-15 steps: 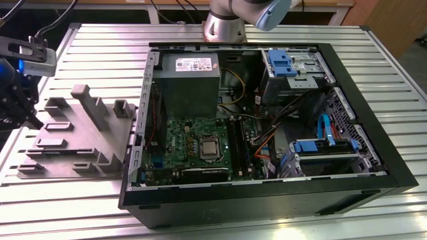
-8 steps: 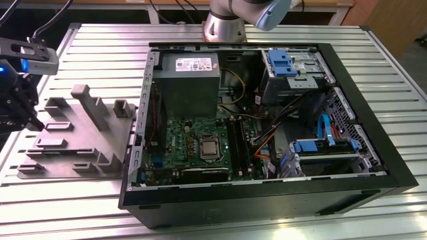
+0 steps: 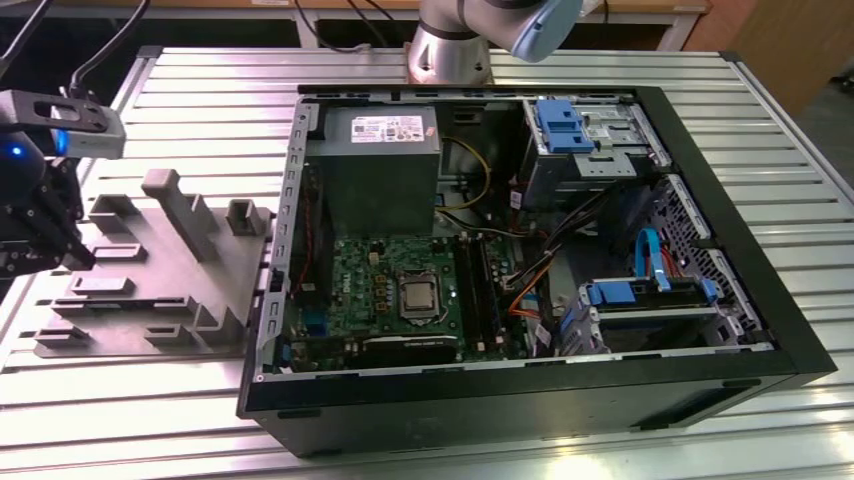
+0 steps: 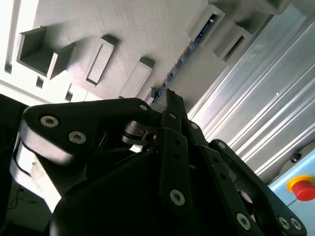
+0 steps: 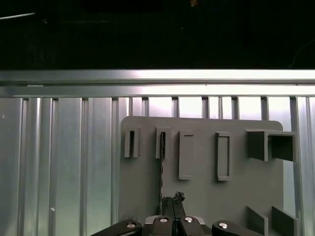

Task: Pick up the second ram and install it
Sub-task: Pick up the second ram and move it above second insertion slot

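The exterior view shows one slatted metal table [image 3: 200, 110]. On it lies one open computer case [image 3: 721, 370], to the exterior view's right of one grey holder plate [image 3: 160, 290]. Inside the case are one green board [image 3: 367, 275], one power supply [image 3: 380, 135] and two blue drive brackets [image 3: 561, 125]. The gripper [image 3: 40, 240] hangs at the plate's edge farthest from the case.

In the first wrist view the plate carries four narrow slot holders in a row and one wider bracket [image 5: 270, 145]. The second ram [image 5: 162, 167] stands on edge in the third slot, counting away from that bracket, and appears as one thin dark line.

In both wrist views the fingers [image 5: 169, 206] are drawn together with no gap showing, and their tips hang above the ram, clear of it. They do not pinch it.

The second wrist view adds one red button [image 4: 301, 187] off the plate, beyond the table's slats.
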Tool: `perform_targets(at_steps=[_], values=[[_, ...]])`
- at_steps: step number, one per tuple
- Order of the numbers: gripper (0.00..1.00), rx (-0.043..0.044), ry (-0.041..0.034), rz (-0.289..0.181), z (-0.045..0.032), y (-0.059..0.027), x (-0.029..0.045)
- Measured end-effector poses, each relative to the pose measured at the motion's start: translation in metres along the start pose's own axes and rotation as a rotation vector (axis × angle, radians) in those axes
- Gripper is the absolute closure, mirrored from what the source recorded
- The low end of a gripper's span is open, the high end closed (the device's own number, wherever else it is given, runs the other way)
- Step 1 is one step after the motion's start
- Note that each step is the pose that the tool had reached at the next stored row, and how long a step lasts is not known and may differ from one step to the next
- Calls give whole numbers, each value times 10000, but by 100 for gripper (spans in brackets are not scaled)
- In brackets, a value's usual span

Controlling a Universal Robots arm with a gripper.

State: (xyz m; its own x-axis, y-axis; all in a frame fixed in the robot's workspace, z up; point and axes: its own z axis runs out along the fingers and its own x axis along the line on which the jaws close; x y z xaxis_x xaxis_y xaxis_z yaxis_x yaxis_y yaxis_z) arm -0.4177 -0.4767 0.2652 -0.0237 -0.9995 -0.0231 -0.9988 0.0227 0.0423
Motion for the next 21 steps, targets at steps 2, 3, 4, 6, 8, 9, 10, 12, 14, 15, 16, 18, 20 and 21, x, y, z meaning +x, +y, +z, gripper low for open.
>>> perform_targets(at_steps=[2,3,4,6,8,9,10,12,14,15,16,18,20,21], values=[[90,6,-5,130,31,-1,4],[90,10,-9,196,45,-3,6],[90,12,-11,265,60,-3,7],[90,21,-18,397,92,-5,8],[90,31,-24,538,126,-6,10],[90,34,-27,615,139,-7,11],[90,36,-28,652,144,-6,11],[90,35,-26,652,144,-6,12],[90,35,-27,653,145,-6,11],[90,36,-28,652,145,-7,11],[90,37,-28,653,147,-5,11],[90,38,-30,654,158,15,12],[90,36,-28,668,176,51,16],[90,37,-29,675,189,62,19]])
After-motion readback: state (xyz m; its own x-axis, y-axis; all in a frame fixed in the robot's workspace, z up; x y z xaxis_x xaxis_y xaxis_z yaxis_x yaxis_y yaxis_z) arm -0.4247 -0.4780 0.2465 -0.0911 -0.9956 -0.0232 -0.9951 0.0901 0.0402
